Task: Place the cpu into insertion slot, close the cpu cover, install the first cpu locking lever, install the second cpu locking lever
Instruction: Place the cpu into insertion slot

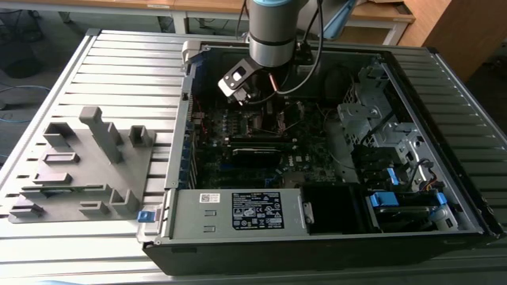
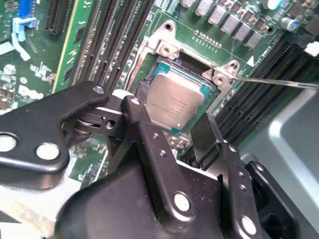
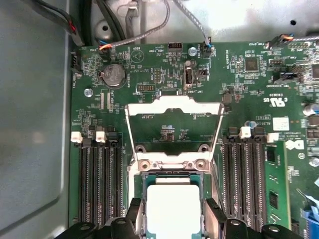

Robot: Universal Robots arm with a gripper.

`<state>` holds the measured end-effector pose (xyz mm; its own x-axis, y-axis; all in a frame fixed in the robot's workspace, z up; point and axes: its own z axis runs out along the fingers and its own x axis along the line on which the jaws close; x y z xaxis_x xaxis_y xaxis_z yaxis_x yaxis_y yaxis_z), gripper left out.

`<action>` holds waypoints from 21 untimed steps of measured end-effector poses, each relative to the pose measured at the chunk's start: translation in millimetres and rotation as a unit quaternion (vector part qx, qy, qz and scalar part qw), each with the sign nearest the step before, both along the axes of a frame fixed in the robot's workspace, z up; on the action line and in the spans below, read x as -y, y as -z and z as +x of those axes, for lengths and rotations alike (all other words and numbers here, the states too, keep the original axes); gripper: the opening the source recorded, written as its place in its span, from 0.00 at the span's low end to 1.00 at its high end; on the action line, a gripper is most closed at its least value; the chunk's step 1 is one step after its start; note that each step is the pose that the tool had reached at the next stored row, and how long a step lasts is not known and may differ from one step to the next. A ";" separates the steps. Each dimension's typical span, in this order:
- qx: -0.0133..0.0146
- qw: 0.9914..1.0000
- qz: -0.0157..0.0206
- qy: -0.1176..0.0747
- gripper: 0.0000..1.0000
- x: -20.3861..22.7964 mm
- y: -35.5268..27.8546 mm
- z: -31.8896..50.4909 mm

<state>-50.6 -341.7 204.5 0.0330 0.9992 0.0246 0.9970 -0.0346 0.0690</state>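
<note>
1. Arm [image 1: 271, 29] hangs vertical at 12 o'clock in the exterior view, wrist inside case [image 1: 317, 255].
2. Gripper [image 2: 172, 112] straddles cpu [image 2: 174, 97] lying in slot [image 2: 185, 60]; pinching or not, cannot tell.
3. Cover [image 3: 173, 105] is flipped open.

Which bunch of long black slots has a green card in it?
The bunch away from the grey wall: a green card fills its outer slot; the other bunch is bare.

Robotics lab, open computer case [image 1: 317, 252] on slatted metal table [image 1: 127, 71]
</note>
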 end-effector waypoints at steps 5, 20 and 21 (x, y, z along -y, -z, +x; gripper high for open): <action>0.000 1.000 0.000 0.000 0.61 0.0 -6.4 0.0; 0.000 1.000 0.000 0.000 0.47 0.0 -6.5 0.0; 0.000 1.000 0.000 0.000 0.41 0.0 -6.5 0.0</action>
